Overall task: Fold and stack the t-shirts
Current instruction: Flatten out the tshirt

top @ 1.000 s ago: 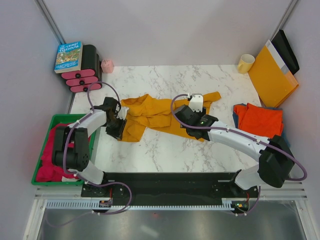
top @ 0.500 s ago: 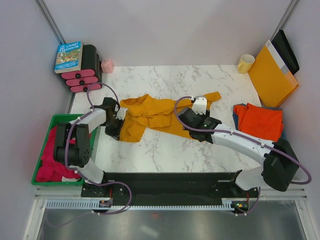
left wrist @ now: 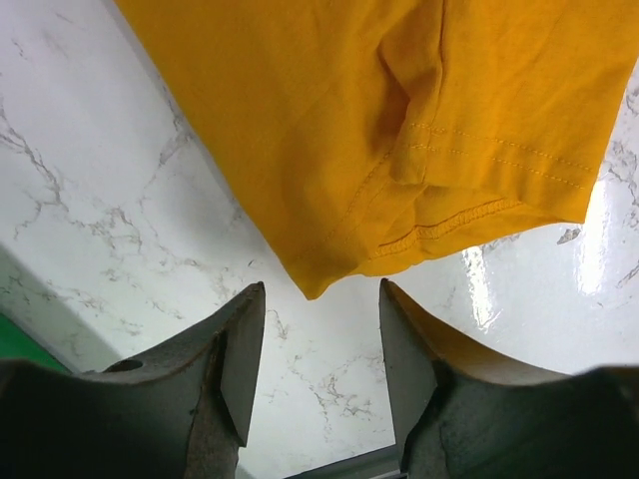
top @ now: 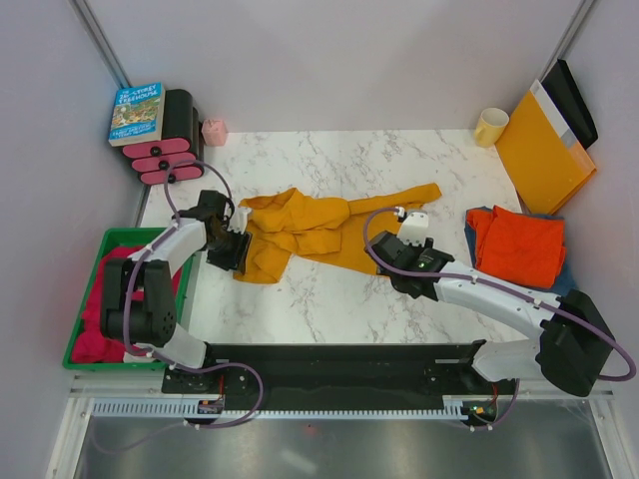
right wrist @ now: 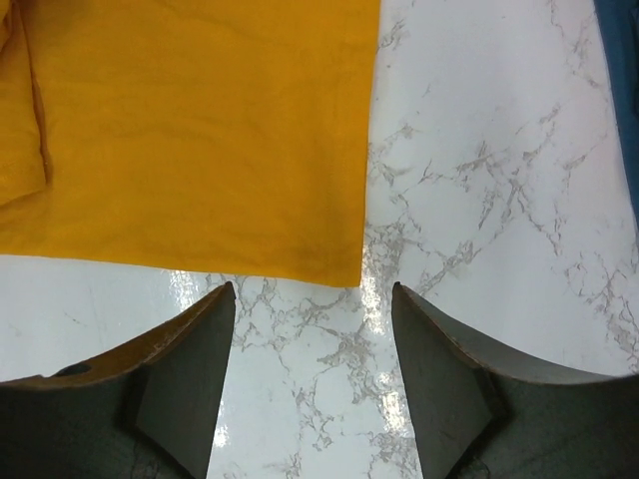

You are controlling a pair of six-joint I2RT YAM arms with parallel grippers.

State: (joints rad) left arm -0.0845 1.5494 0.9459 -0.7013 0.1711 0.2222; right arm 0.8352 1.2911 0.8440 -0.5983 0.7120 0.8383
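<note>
Marble bench, mustard-yellow t-shirt with its corner just ahead of the open, empty left gripper, its hem just ahead of the open right gripper, orange-red t-shirt off to that gripper's right, seemingly atop a blue t-shirt

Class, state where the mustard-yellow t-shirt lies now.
In the top view, the mustard-yellow t-shirt lies central on the table, between the left gripper and right gripper.

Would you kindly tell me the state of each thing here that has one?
mustard t-shirt: unfolded, rumpled, lying on the table, unheld.
orange-red t-shirt: folded, lying on the blue t-shirt.
blue t-shirt: mostly covered.
left pincer: open, empty, at the mustard shirt's corner.
right pincer: open, empty, beside its hem.
mug: upright.
book: closed.
</note>
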